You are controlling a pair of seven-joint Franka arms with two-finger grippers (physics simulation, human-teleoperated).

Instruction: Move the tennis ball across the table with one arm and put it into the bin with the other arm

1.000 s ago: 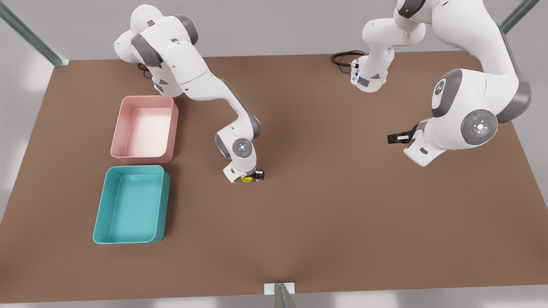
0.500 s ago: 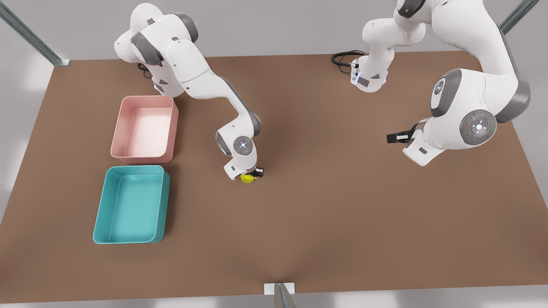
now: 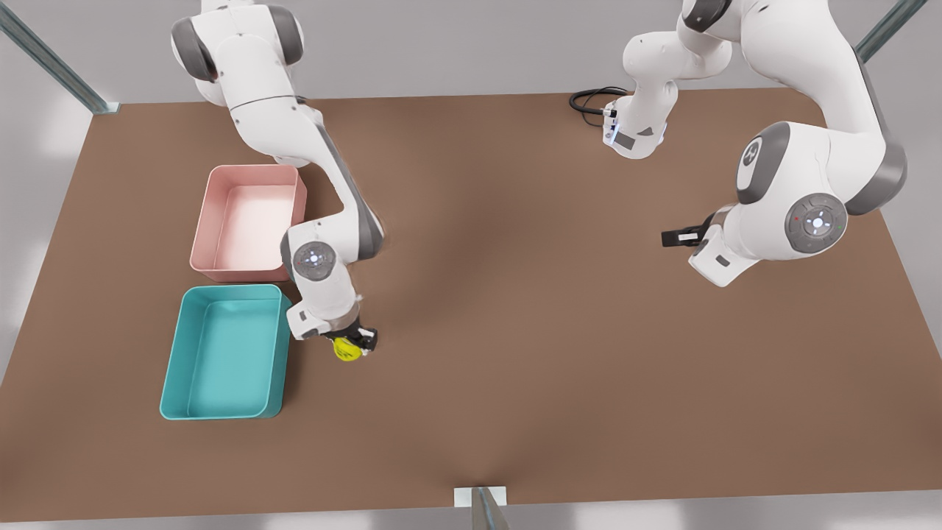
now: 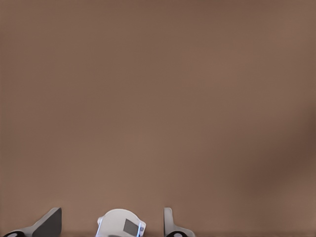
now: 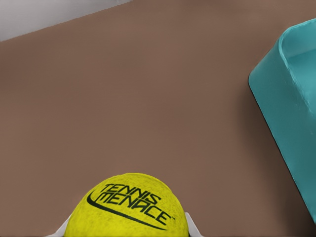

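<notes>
1. While my right gripper (image 3: pixel 353 343) hangs just beside the teal bin (image 3: pixel 184 353), on the side toward the front view's right, its fingers are clamped on the tennis ball (image 3: pixel 344 349).
2. From the right wrist view I see the ball (image 5: pixel 129 206) held between the fingers (image 5: pixel 193 230), black lettering "TENNIS MENACE" facing the camera, with a corner of the bin (image 5: pixel 291 118) close by and bare brown table (image 5: pixel 123 98) below.
3. That ball is outside the bin, over the table; I cannot tell how high it is above the surface.
4. Next to the teal bin, farther back, sits a pink tub (image 3: pixel 213 228), partly overlapped by the right arm.
5. My left gripper (image 3: pixel 673 238) waits over the table well apart, toward the front view's right; its fingers (image 4: pixel 47 223) stand apart with nothing between them.
</notes>
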